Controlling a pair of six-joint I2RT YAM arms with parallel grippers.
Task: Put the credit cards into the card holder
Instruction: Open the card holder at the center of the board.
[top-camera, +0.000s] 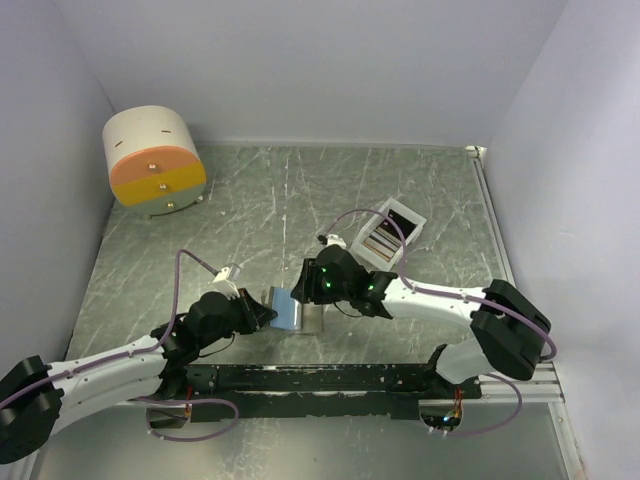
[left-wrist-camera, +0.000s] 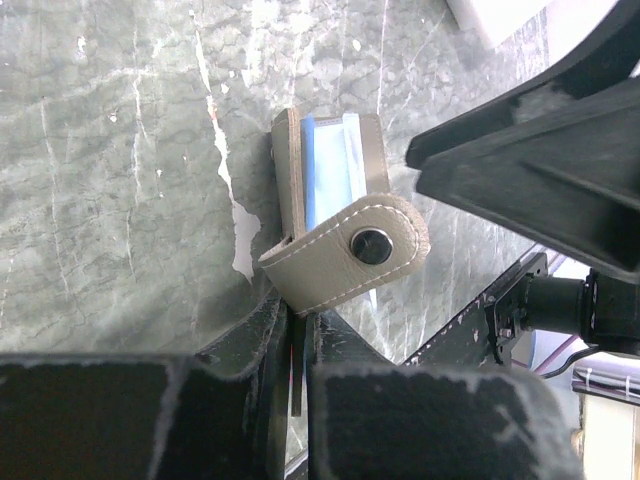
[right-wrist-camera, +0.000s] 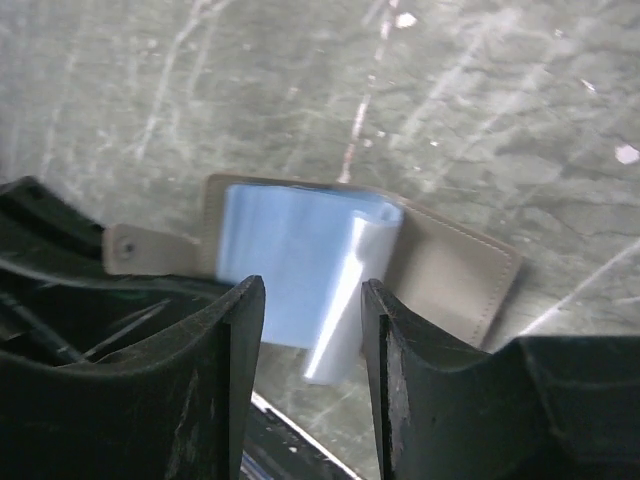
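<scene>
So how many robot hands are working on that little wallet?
2. The left hand pinches the left edge of the card holder, by its snap tab. The right hand is open over the blue inside. No other hand shows in any view.

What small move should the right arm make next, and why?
Probably lower the right gripper slightly and close on the raised clear sleeve: it shows between the open jaws, while the left gripper holds the card holder by its flap.
</scene>
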